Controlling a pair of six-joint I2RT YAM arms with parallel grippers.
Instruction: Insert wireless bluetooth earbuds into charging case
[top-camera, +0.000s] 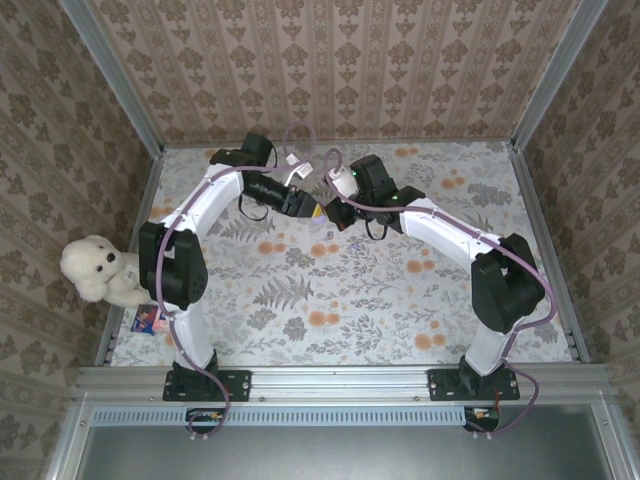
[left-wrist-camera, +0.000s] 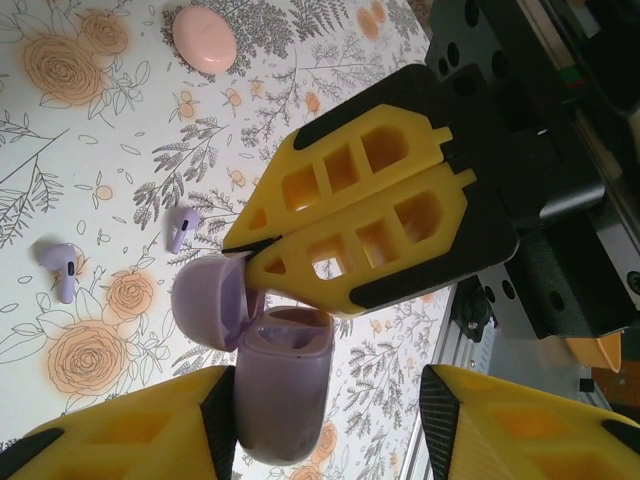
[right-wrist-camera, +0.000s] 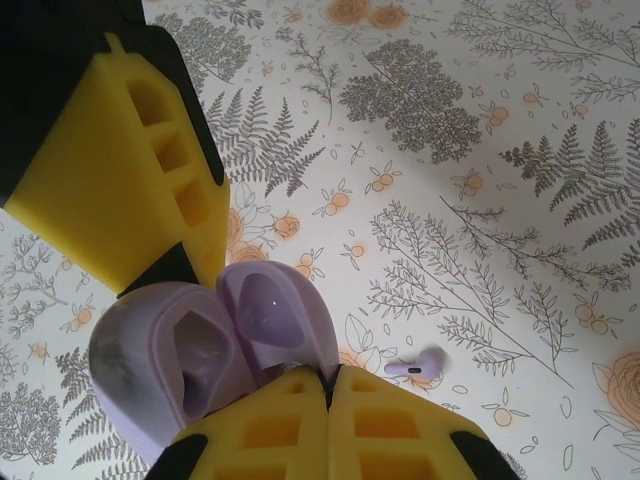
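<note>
The purple charging case stands open between the fingers of my left gripper. It leans on the left pad, and a wide gap separates it from the right one. My right gripper is shut, pinching the edge of the case's flipped-back lid. From the left wrist view, those shut yellow fingers reach over the lid. Both sockets of the case look empty. Two purple earbuds lie on the floral tabletop beyond the case, and one of them is on the cloth to the right of my right gripper. Both grippers meet at the table's far middle.
A pink oval object lies further out on the table. A white teddy bear sits inside the left rail, with a small coloured card beside it. Patterned walls and metal rails enclose the table.
</note>
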